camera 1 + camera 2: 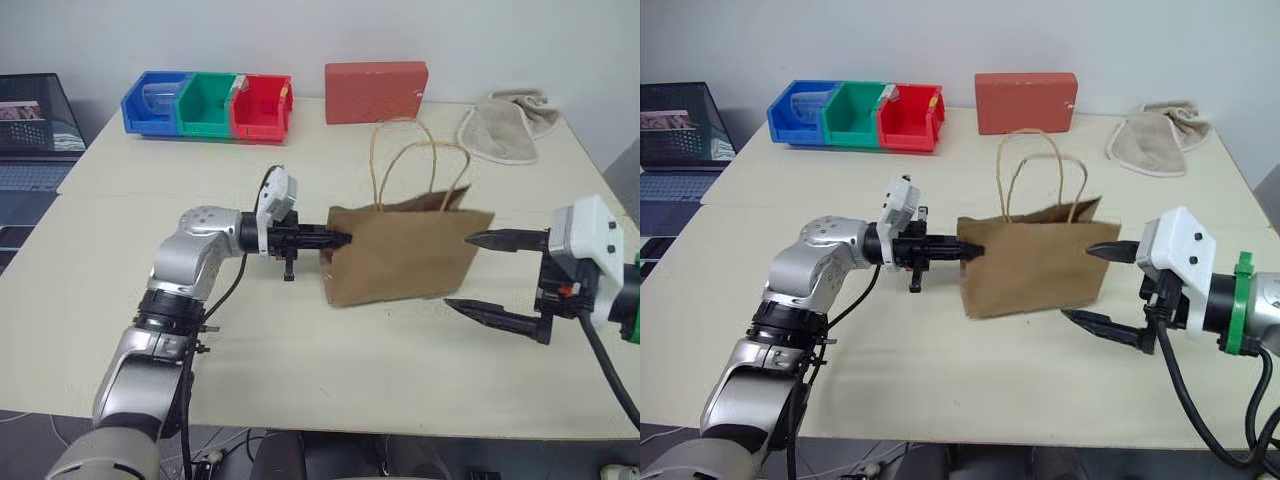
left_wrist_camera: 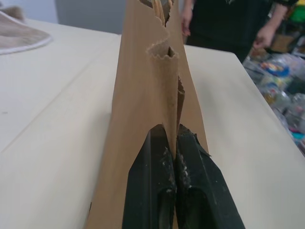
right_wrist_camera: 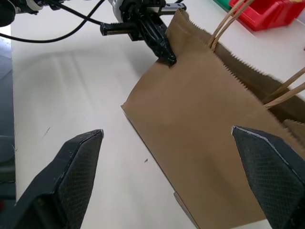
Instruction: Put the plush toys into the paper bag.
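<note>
Pinching the brown kraft paper bag [image 1: 400, 255] by its end edge, the left tool [image 1: 338, 238] holds it upright on the cream surface [image 1: 300, 350]; the right tool [image 1: 480, 275] waits spread at the opposite end.

Place: a robot lab or test room.
Table [image 1: 300, 380]: plain cream worktop, two joined, against a bare pale wall [image 1: 300, 30].
Bins [image 1: 208, 104]: blue, green and red plastic storage bins in a row at the far edge.
Props: red box [image 1: 376, 91] and towel [image 1: 505, 128] laid out near the bins.
Laptop [image 1: 35, 125]: open on a side desk.
Person [image 2: 228, 24]: standing beyond the table end in the left wrist view, beside a cluttered pile of packaged goods [image 2: 281, 86].
</note>
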